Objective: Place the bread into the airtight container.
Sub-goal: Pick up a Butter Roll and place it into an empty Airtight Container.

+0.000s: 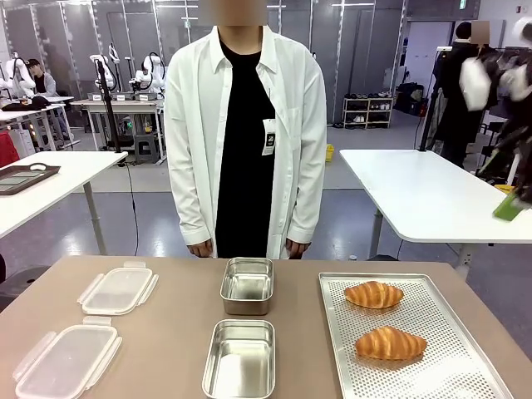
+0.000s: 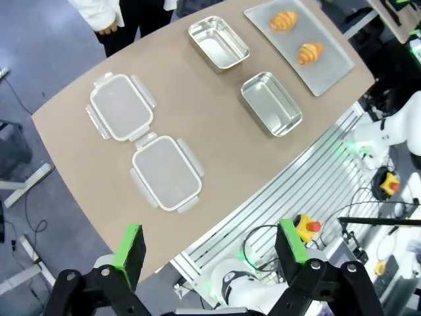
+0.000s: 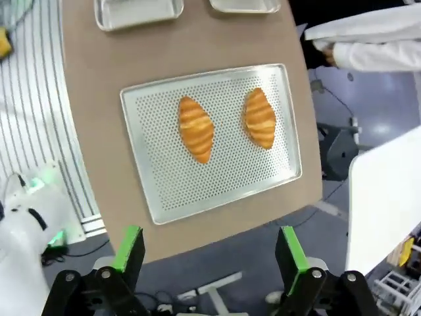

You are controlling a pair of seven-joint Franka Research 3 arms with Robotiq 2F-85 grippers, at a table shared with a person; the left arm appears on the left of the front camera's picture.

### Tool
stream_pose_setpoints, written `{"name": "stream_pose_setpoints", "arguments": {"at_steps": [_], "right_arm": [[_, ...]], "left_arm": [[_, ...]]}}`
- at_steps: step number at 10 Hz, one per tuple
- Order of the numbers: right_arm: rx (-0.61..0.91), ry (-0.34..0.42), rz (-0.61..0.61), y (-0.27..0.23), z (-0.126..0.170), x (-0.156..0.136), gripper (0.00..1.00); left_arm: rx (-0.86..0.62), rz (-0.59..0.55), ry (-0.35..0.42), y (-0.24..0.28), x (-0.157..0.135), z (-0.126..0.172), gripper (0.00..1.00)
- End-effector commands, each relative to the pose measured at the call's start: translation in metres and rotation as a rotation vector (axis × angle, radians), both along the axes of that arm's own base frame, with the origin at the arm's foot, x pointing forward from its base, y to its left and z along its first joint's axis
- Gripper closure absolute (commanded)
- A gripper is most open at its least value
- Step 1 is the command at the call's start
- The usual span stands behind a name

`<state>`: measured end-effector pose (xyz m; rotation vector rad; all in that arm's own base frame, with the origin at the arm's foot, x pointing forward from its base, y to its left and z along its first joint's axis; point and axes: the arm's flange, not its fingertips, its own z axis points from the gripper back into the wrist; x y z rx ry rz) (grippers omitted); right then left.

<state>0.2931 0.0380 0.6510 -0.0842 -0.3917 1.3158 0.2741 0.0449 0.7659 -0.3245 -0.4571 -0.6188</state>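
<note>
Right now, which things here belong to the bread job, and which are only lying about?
For the job: near croissant, far croissant, perforated tray, near steel container, far steel container, near lid, far lid.
Lying about: dark tray on the side table.

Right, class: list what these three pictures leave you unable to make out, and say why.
1. Right wrist view: the two steel containers are cut by the top edge; most of each is unseen.
2. Front view: the tray runs off the bottom edge at its near end.
3. Front view: the badge print is too small to read.
</note>
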Motion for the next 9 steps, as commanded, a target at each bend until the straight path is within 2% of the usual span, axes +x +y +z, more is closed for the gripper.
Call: {"name": "stream_pose_setpoints", "arguments": {"at_steps": [1,2,3,4,5,9], "right_arm": [[-0.039,-0.029,0.040,0.007,-0.048,0.014,0.00],[-0.029,-0.022,0.020,0.012,-0.075,0.024,0.00],[0.013,0.031,0.018,0.017,-0.101,0.034,0.00],[0.007,0.044,0.013,0.022,-0.127,0.043,0.00],[-0.034,0.030,0.022,0.028,-0.146,0.051,0.00],[-0.095,0.135,0.045,0.046,-0.210,0.092,0.00]], "left_arm": [[0.012,-0.017,-0.005,0.000,-0.001,0.001,0.00],[0.012,-0.017,-0.005,0.000,-0.001,0.001,0.00],[0.012,-0.017,-0.005,0.000,-0.001,0.001,0.00],[0.012,-0.017,-0.005,0.000,-0.001,0.001,0.00],[0.012,-0.017,-0.005,0.000,-0.001,0.001,0.00],[0.012,-0.017,-0.005,0.000,-0.001,0.001,0.00]]}}
